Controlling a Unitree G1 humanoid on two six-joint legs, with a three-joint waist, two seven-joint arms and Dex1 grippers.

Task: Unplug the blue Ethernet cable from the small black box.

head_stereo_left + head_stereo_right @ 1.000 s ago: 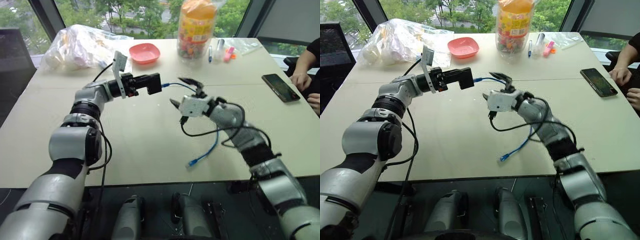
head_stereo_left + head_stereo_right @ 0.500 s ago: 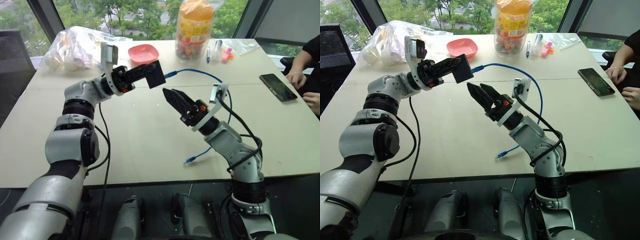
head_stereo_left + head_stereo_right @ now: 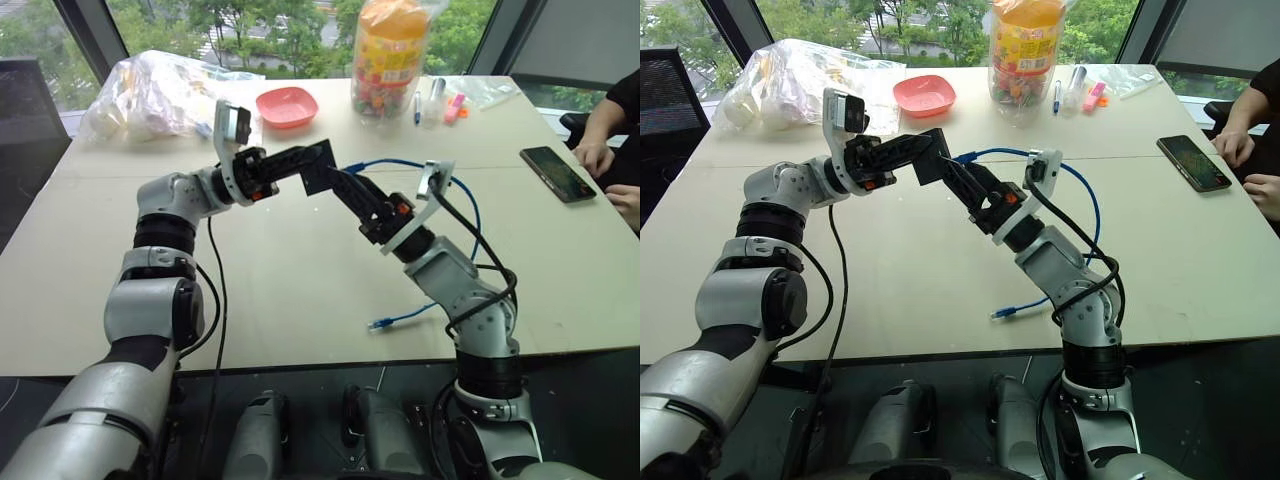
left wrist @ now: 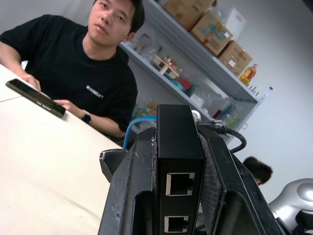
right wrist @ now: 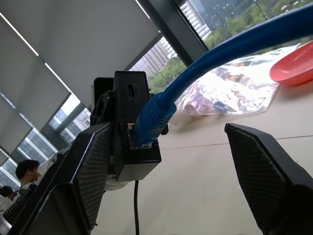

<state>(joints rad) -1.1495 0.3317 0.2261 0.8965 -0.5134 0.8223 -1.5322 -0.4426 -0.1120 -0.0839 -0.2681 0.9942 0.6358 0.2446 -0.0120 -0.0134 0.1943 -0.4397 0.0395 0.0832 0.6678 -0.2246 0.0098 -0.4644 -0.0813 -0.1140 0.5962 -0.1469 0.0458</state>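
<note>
The left end effector (image 3: 908,152) is clamped on the small, flat, matte-black plastic box (image 3: 932,155), holding it in the air above the middle of the pale tabletop (image 3: 900,270), toward twelve o'clock from the robot. In the left wrist view the box (image 4: 178,147) sits edge-on between the two black fingers (image 4: 134,191), with two empty ports facing the camera. The thin light-blue Ethernet cable (image 3: 1080,195) is plugged into the box; in the right wrist view its blue plug boot (image 5: 149,120) sits in a port on the box edge (image 5: 134,122). From there the cord arcs toward three o'clock over the right arm, then drops to the tabletop, where its free clear plug (image 3: 1002,313) lies near the front edge at about one o'clock. The right end effector (image 3: 962,180) reaches up toward eleven o'clock with its black fingers (image 5: 93,166) spread wide, one on each side of the plug and box, gripping nothing. At about two o'clock a glossy black smartphone (image 3: 1192,162) lies flat beside a person's hand (image 3: 1241,150). A pink shallow bowl (image 3: 925,95) and a crumpled clear plastic bag (image 3: 790,80) lie at the far side, around eleven o'clock.
</note>
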